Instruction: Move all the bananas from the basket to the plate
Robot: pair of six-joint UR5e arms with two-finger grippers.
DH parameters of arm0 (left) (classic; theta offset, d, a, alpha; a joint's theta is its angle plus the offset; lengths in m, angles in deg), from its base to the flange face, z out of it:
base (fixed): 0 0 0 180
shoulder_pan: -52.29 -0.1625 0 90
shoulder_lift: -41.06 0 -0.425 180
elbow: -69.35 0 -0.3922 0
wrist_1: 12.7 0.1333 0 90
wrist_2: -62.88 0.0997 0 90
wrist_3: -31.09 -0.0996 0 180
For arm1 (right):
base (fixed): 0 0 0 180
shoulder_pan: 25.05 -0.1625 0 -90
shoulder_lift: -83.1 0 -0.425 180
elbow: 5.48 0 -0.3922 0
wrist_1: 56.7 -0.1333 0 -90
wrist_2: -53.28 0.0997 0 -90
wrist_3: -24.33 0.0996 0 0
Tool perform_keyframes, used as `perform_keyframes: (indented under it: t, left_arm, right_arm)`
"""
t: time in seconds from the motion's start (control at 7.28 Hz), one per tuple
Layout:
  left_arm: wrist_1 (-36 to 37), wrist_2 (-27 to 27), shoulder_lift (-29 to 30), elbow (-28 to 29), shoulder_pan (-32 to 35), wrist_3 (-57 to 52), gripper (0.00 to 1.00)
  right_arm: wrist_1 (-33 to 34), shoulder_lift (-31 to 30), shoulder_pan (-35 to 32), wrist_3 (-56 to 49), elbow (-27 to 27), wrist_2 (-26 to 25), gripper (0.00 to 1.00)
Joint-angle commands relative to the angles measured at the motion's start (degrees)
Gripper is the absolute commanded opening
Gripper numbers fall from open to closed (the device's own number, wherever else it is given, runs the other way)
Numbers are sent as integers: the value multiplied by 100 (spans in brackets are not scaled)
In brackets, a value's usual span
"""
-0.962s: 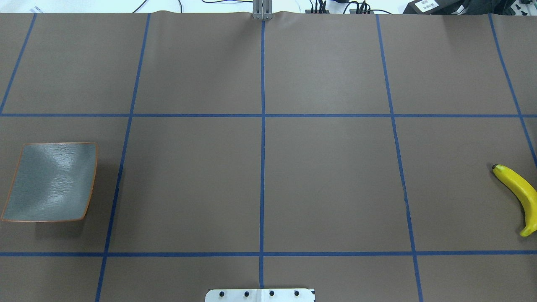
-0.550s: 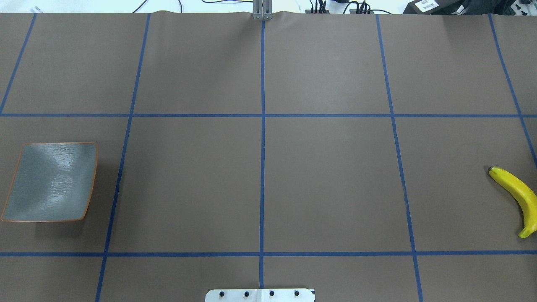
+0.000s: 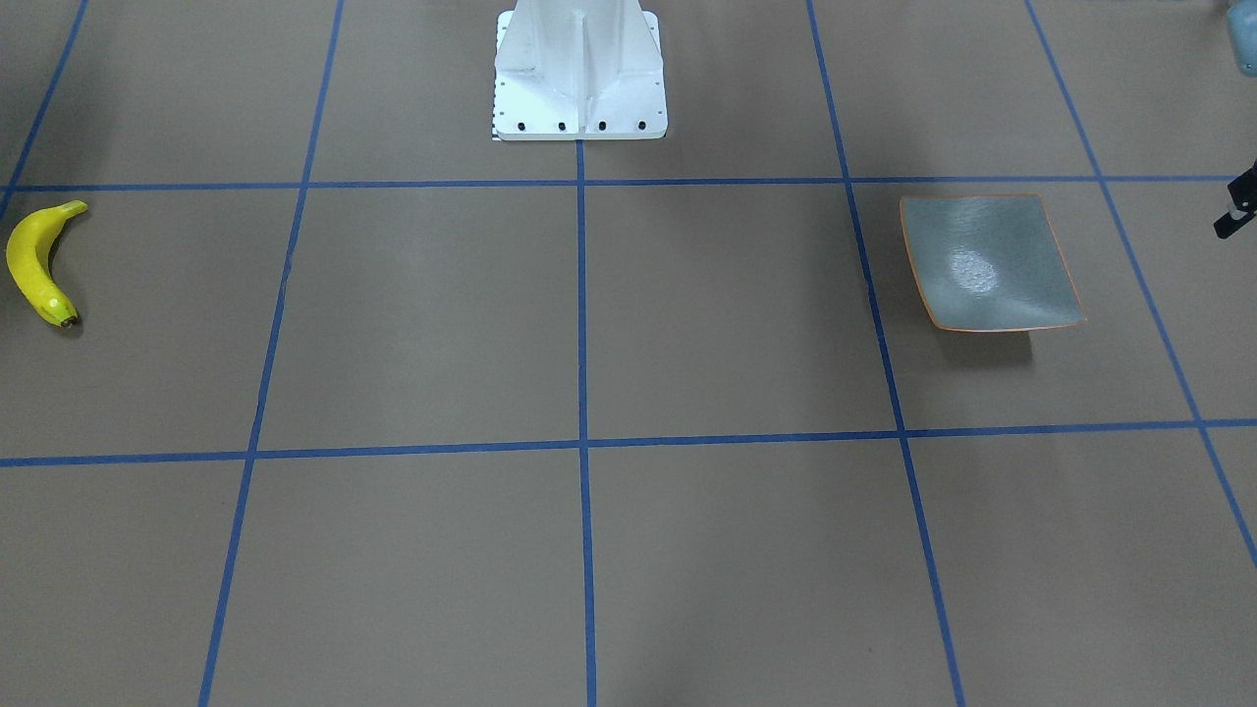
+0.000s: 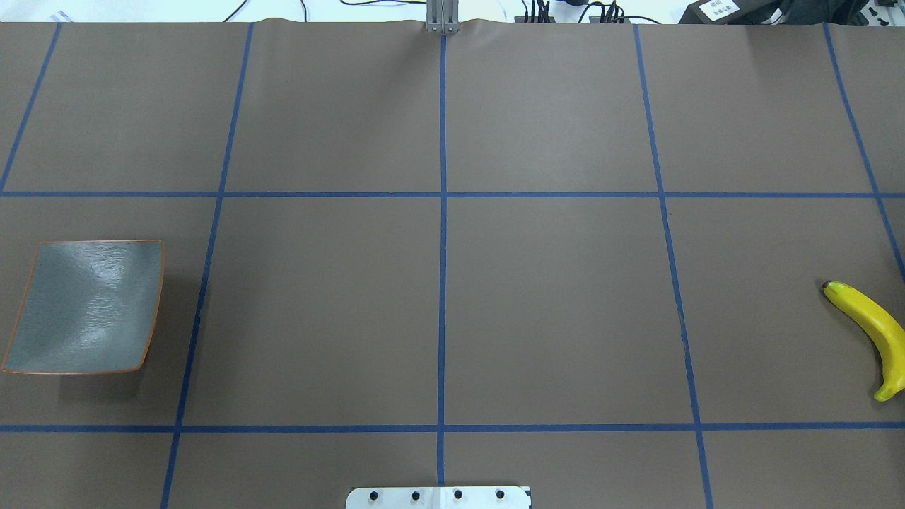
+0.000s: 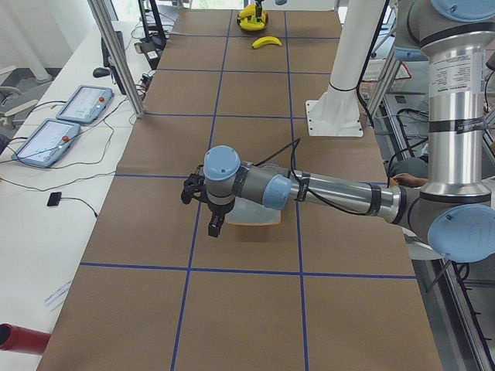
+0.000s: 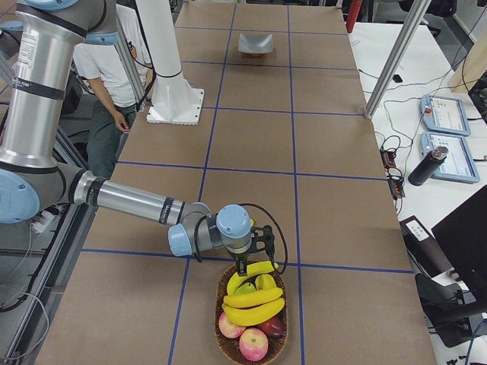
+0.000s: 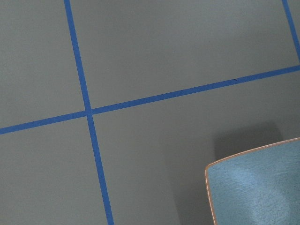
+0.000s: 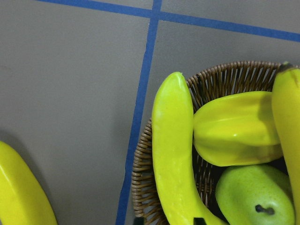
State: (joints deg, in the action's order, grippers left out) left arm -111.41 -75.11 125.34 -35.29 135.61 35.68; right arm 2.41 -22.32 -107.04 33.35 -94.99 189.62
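One banana (image 4: 866,329) lies loose on the table at the right edge, also seen as the banana (image 3: 34,260) and banana (image 5: 267,42). More bananas (image 6: 255,303) rest in the wicker basket (image 6: 218,308). My right gripper (image 8: 168,219) hovers over the basket's rim, its fingertips (image 8: 198,220) apart on either side of a banana (image 8: 171,154). It looks open. The plate (image 4: 88,307) sits bare at the far left. My left gripper (image 5: 214,226) hangs just beside the plate (image 5: 259,219). I cannot tell whether it is open or shut.
The basket also holds a green pear (image 8: 255,194), a yellow starfruit (image 8: 234,129) and apples (image 6: 247,342). The white robot base (image 3: 579,74) stands mid-table. A person (image 6: 103,84) stands behind the robot. Tablets (image 5: 54,135) lie on the side bench.
The loose banana shifted slightly left between one second and half a second ago and has lain still since. The plate has not moved.
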Motion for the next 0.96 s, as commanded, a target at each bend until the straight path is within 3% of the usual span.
perform_keyframes:
  t: [0.0, 0.41, 0.82]
  left_arm:
    - [0, 0, -9, -4, 0, -2, 100]
    - [0, 0, -62, -13, -9, -2, 100]
    - [-9, -9, -62, -30, -9, -2, 100]
  right_arm:
    - [-545, -13, 129, 659, -32, 340, 99]
    - [-1723, -275, 946, 1751, -41, 341, 100]
    - [-1964, -513, 1596, 2201, -41, -1, 99]
